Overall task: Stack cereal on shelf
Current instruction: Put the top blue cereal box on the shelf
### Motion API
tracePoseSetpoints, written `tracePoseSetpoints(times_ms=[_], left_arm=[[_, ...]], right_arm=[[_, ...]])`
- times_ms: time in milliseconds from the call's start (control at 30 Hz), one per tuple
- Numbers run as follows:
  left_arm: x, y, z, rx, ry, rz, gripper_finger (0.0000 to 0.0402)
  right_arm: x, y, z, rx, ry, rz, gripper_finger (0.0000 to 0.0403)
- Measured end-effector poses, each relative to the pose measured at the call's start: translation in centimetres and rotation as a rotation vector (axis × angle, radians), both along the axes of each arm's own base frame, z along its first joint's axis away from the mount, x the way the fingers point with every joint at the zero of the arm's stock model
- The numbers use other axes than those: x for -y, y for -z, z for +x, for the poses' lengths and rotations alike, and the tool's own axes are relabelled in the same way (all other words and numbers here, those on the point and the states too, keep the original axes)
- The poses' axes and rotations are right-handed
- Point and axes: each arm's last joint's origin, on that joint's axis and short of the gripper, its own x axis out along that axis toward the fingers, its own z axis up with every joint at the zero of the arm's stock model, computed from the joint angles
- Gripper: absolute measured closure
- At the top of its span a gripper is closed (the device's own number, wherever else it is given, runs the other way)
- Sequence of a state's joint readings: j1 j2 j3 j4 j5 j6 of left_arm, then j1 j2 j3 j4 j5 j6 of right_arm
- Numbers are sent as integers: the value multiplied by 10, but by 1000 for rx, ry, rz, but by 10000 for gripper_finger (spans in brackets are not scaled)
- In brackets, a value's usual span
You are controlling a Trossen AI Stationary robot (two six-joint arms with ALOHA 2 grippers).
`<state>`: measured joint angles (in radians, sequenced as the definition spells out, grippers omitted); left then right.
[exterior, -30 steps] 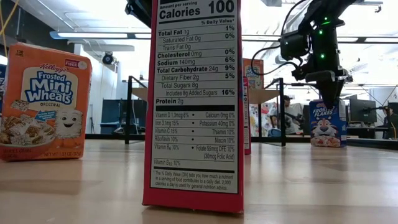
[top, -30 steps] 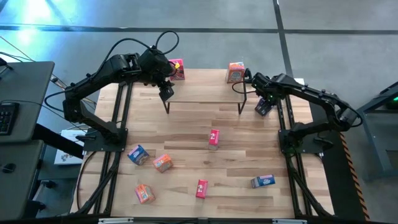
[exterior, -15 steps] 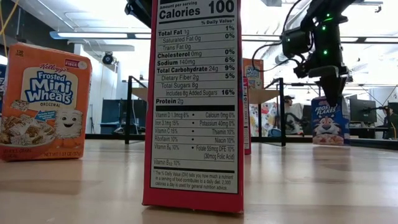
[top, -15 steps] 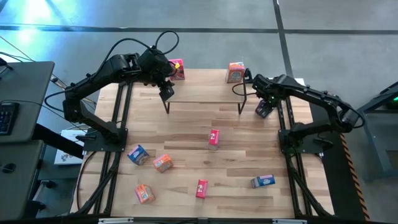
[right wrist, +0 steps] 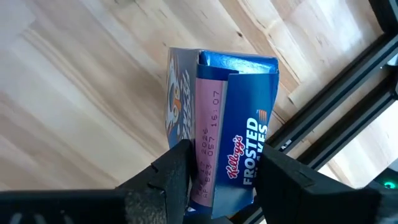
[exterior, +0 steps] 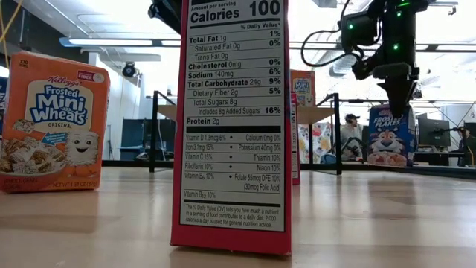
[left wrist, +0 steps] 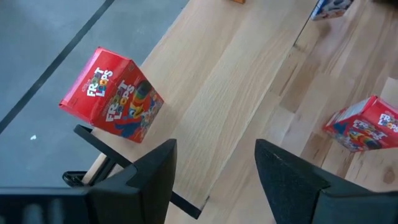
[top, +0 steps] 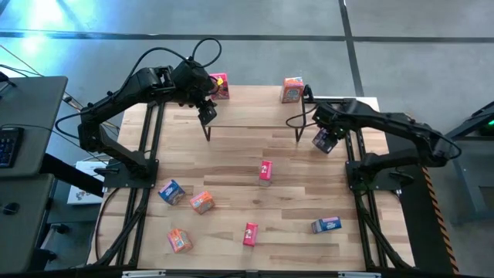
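left gripper (top: 208,114) hangs just left of the middle, fingers (left wrist: 155,171) parted; right gripper (top: 324,140) at the far right, fingers (right wrist: 177,171) clamped.

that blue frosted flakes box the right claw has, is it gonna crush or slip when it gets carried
The blue box looks like thin cardboard, so it is probably light and could dent under a hard squeeze. The right claw pinches its broad faces near one end, so it may swing or twist. Its glossy print might slip a little.
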<state>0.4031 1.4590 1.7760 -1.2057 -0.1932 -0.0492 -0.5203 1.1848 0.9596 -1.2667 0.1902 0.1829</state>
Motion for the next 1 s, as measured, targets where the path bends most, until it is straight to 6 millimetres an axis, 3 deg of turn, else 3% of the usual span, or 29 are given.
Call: tracePoseSetpoints(times_ms=[500, 700, 1000], left_arm=[[2, 0, 1, 25, 41, -48, 112], [0, -3, 5, 109, -19, -69, 108], [0, -4, 5, 87, 24, -38, 108]], right_arm=[[-26, -5, 1, -1, -65, 22, 254], [-36, -5, 4, 13, -82, 70, 254], [-51, -5, 9, 51, -104, 138, 254]])
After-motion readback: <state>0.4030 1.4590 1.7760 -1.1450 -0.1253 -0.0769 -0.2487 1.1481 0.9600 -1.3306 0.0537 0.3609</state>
